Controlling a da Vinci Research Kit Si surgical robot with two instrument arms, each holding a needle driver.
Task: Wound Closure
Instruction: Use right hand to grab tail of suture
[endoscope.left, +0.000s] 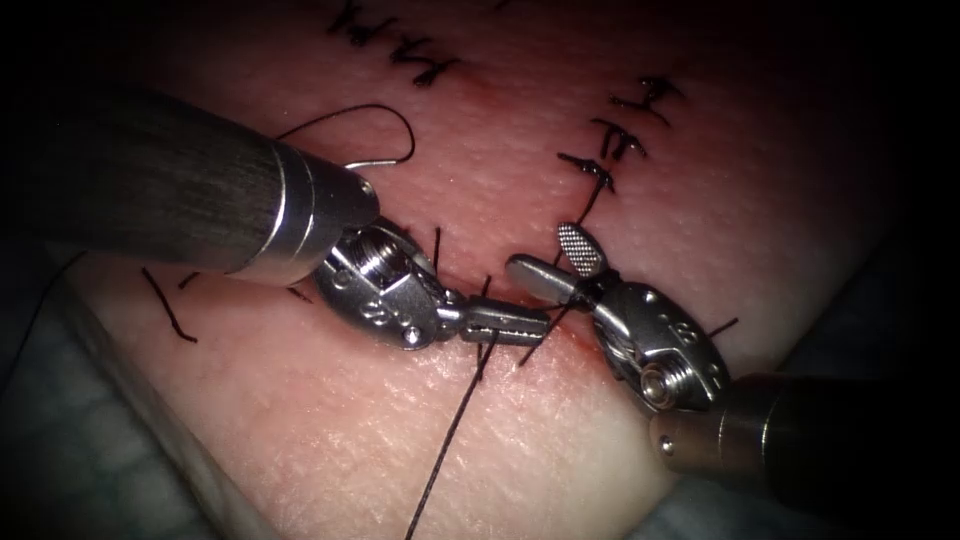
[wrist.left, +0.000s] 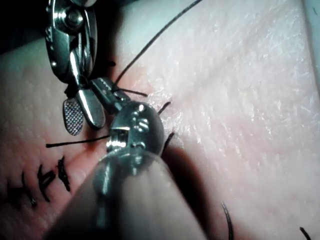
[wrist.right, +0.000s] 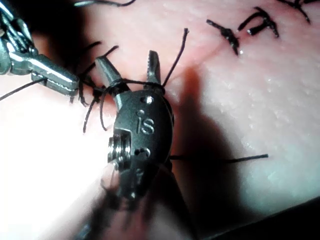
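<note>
The left steel claw (endoscope.left: 505, 323) was clamped on thin black thread (endoscope.left: 455, 430) over the pale pink tissue's cut (endoscope.left: 470, 278). At its three o'clock, the right steel claw (endoscope.left: 560, 265) gaped wide, thread looped around it.

Blue-grey cloth (endoscope.left: 70, 440) is lying around the lit centre, and darkness is filling the outer edges.
</note>
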